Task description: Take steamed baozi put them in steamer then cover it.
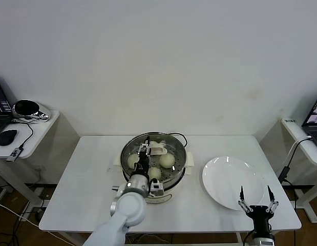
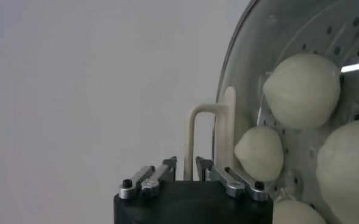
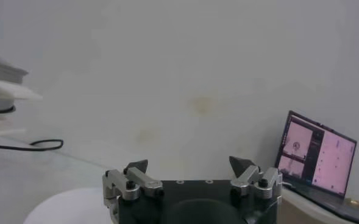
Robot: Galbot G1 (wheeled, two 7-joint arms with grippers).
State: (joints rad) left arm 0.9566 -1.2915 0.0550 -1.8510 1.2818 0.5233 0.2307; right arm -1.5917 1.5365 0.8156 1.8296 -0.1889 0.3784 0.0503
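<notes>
The steamer [image 1: 174, 169] stands at the table's middle, its clear glass cover [image 2: 252, 42] lying on it. Several pale steamed baozi [image 1: 167, 160] rest on the perforated tray and show through the glass [image 2: 301, 88]. My left gripper [image 1: 144, 149] hovers over the cover; its jaws stand slightly apart on either side of the cream bar handle [image 2: 206, 137], with a small gap on each side. My left gripper [image 2: 186, 163] holds nothing. My right gripper [image 1: 257, 197] waits open and empty at the front edge of the white plate, also seen open in its own wrist view [image 3: 191, 164].
A bare white plate [image 1: 227, 179] lies right of the steamer. A black cord [image 1: 181, 137] runs behind the pot. A side table [image 1: 25, 134] with a mouse and headset is far left; a laptop [image 3: 316, 155] is far right.
</notes>
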